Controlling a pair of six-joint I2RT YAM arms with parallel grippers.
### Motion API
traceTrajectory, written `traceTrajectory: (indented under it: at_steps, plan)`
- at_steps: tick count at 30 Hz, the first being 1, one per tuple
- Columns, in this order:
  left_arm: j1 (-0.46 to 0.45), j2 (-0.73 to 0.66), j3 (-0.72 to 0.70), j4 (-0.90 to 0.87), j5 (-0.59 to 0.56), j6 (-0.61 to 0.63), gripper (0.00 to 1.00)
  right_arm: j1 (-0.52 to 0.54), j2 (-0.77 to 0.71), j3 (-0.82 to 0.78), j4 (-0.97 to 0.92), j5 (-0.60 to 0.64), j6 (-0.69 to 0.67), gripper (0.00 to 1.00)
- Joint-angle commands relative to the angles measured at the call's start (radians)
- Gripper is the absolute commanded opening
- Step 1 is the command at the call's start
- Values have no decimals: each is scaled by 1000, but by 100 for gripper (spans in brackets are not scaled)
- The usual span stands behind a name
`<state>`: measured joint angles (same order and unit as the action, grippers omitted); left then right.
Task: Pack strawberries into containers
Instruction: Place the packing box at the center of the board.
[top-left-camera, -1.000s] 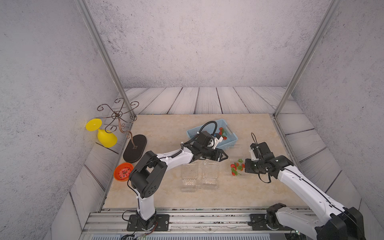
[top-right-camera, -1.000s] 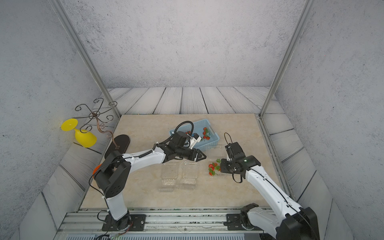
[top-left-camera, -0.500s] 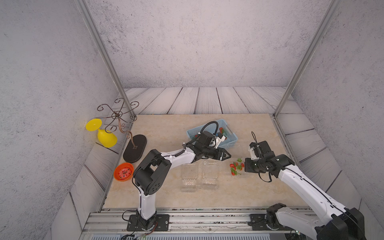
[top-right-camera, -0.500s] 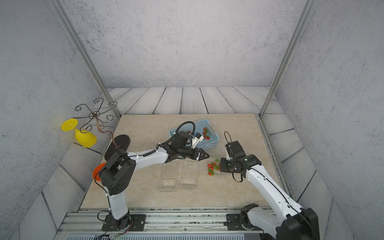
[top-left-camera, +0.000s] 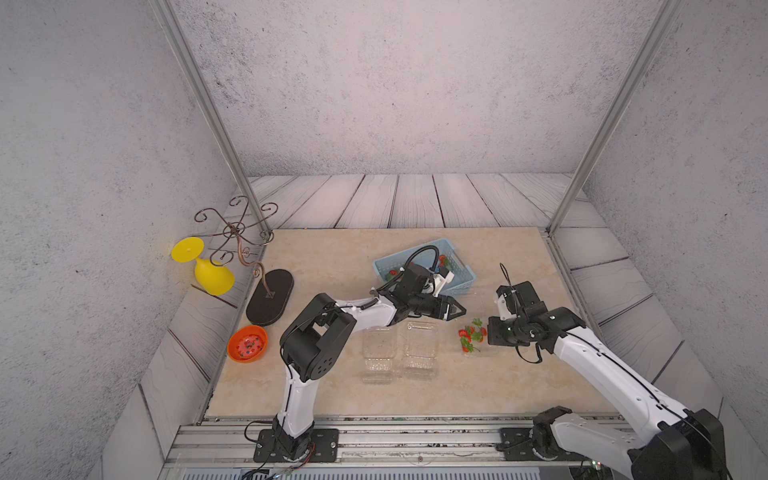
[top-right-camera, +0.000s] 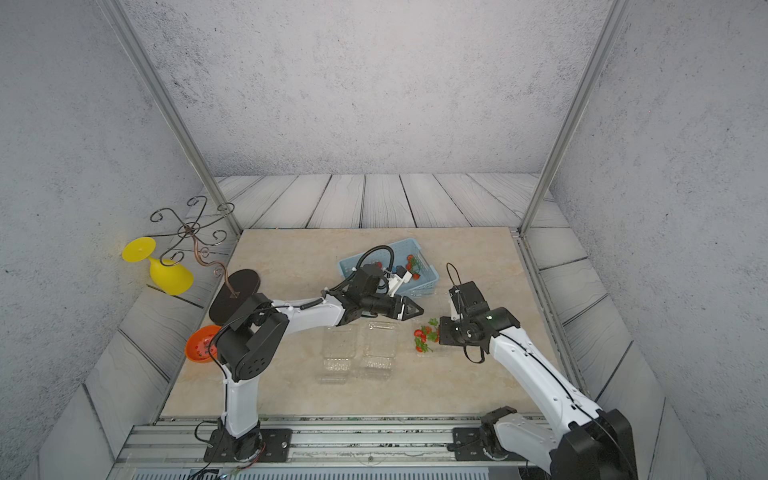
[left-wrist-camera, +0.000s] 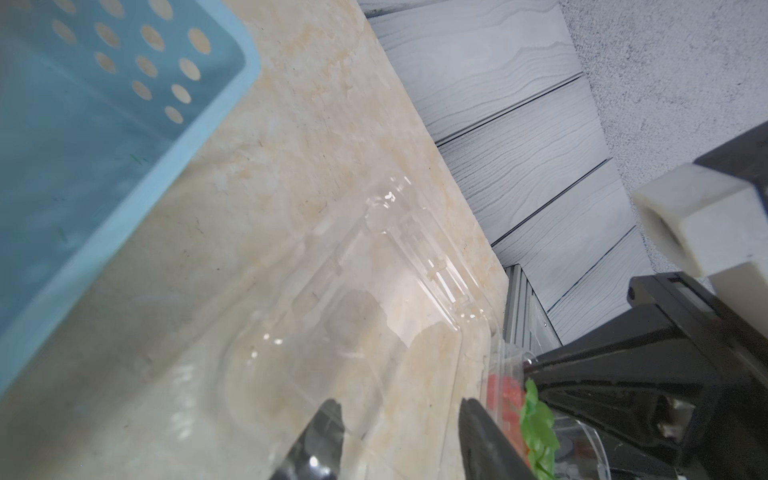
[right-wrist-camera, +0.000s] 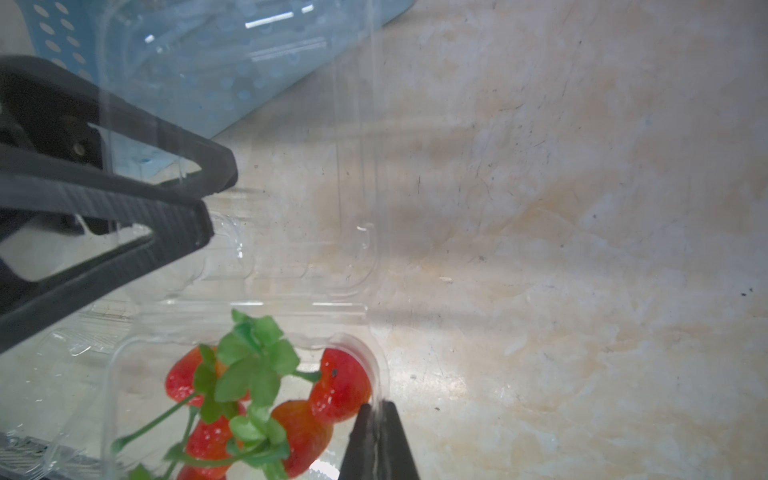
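Beige tabletop | left tool agape | right tool pinching container rim | lid open toward basket | strawberries inside

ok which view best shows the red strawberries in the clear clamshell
Right wrist: the glossy red strawberries sit close, caps and stems distinct. Both top views show them tiny; left wrist only a sliver.

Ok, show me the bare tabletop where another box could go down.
Bare: the far-left stretch between the black stand base and the blue basket; the near strip between the two empty containers and the rail. Crowded: the middle, where the left gripper, the strawberry-filled container and the right gripper meet.
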<state>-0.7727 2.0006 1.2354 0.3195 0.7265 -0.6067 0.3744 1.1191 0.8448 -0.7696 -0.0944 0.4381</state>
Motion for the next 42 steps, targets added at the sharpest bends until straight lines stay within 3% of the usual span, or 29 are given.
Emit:
traceTrajectory:
  at_steps: [1,27,37,42]
  plan:
    - [-5,3,-8,84,2,12,49,1,41,2,-20,32,-29,6]
    - [19,99,-41,297,1,-20,49,3,297,13,251,134,-35,11]
    - [32,176,-60,414,14,-74,49,2,403,10,365,155,-52,19]
    - [32,170,-64,406,14,-56,49,1,389,10,399,169,-47,21]
